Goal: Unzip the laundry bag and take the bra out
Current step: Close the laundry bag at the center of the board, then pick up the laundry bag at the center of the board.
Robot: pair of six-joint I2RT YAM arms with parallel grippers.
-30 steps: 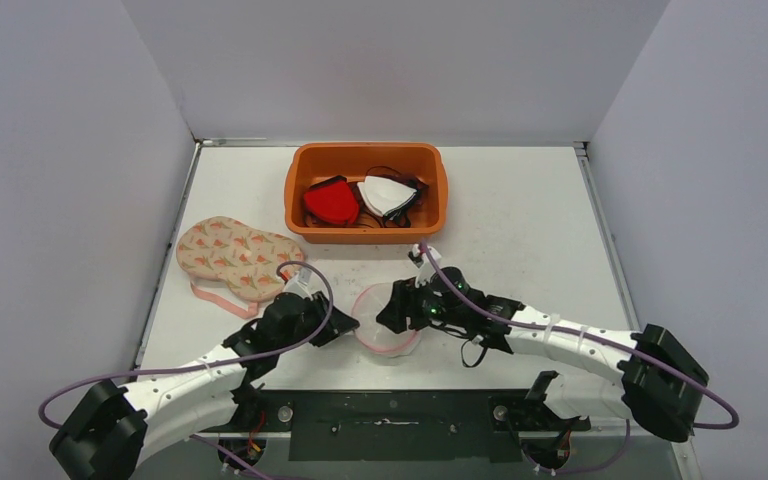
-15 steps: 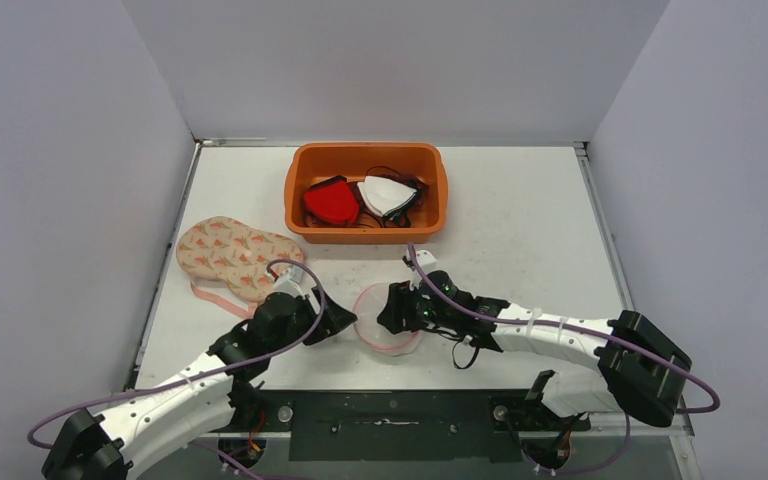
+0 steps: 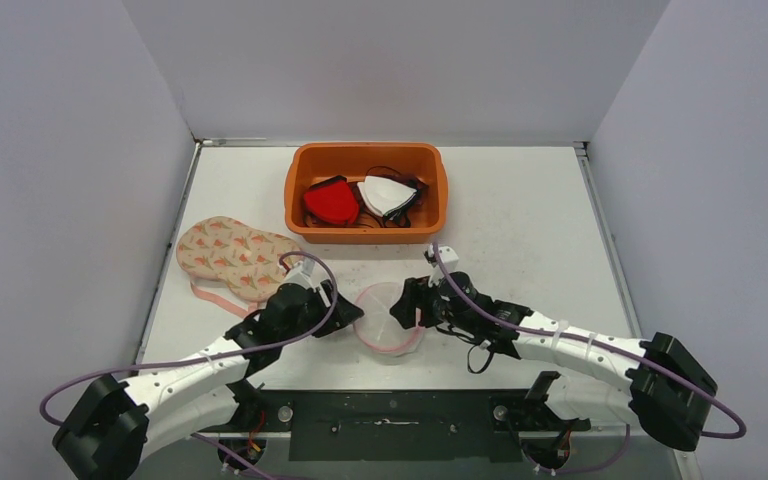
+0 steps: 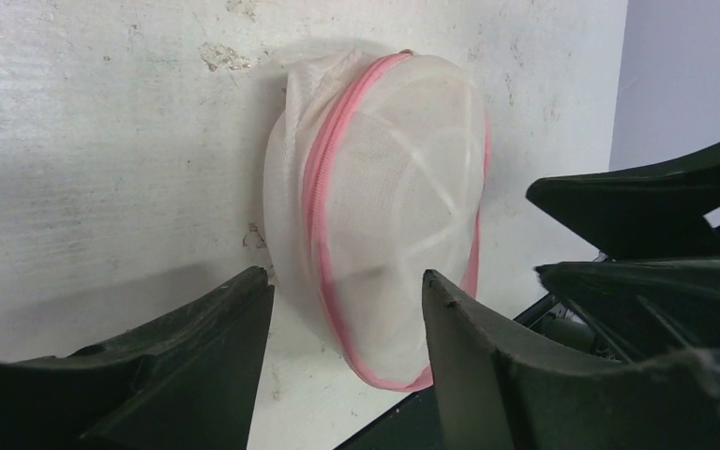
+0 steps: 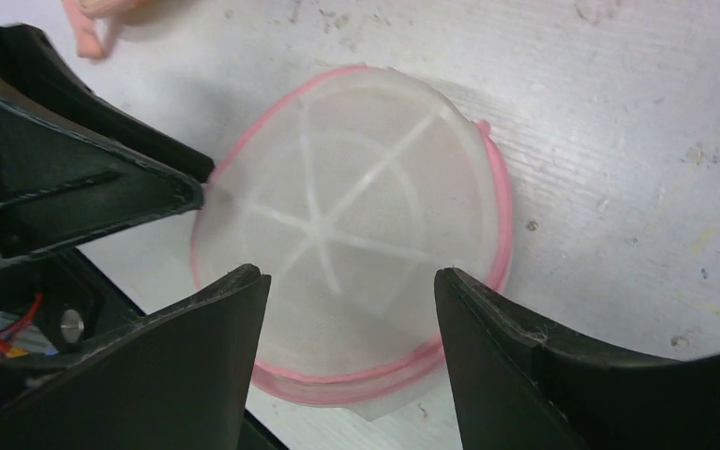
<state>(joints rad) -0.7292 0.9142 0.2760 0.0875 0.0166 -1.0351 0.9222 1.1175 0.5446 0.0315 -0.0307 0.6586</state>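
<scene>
Laundry bag (image 3: 388, 320): round and domed, white mesh with a pink zipper (image 4: 323, 187) around the rim. Lies on the table (image 3: 520, 230) close to the middle of its near edge, between the two grippers. Shows white ribs crossing under the mesh in both wrist views. Cannot tell whether zipped or unzipped, nor what sits inside.

Left gripper (image 3: 352, 318): fingers apart, clamped on nothing. Points at the bag's left side, with one fingertip (image 5: 173, 187) right at the pink rim in the right wrist view. Frames the bag between its fingers in its own camera.

Right gripper (image 3: 405, 308): fingers apart as well, gripping nothing. Hangs over the bag's right side and looks at a slant on the mesh dome.

Bra (image 3: 238, 257): cream with an orange print and a pink strap. Lies flat outside the bag, near the left edge of the table, close to the left gripper.

Orange tub (image 3: 360, 236): stands at the middle of the far edge. Holds a red cup (image 3: 332, 205) and a white cup (image 3: 385, 193) with black straps.
</scene>
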